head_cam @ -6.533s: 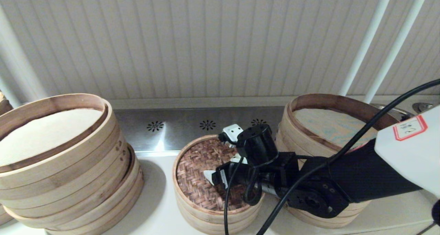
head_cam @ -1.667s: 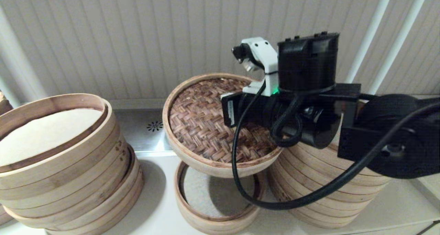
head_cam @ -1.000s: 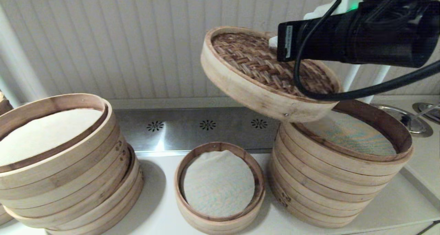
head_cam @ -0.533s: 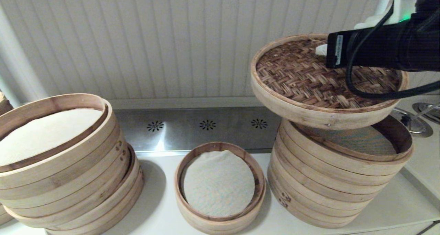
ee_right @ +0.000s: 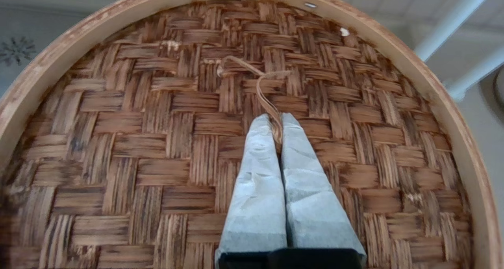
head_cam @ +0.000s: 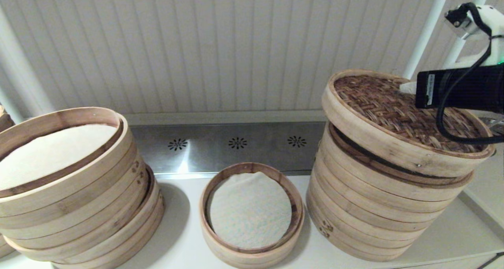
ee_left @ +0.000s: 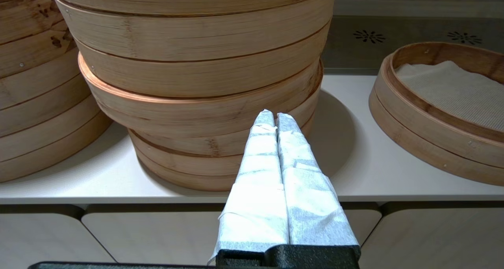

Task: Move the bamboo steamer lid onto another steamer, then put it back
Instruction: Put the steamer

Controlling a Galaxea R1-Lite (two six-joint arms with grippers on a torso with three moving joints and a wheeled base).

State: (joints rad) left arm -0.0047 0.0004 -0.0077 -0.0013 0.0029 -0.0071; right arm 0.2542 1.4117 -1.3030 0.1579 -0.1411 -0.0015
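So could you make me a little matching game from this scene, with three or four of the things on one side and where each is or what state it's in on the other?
Things:
1. bamboo steamer lid
2. short steamer
3. left gripper
4. right gripper

States:
A. open-topped, white liner showing, in the middle of the counter
B. shut on a twine loop
C. tilted on top of the tall right stack
D. shut on nothing, low in front of the left stack

Pairs: 1-C, 2-A, 3-D, 4-B

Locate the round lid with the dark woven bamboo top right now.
In the head view, the woven bamboo lid sits tilted atop the tall bamboo stack on the robot's right, its twine loop pinched by the right hand.
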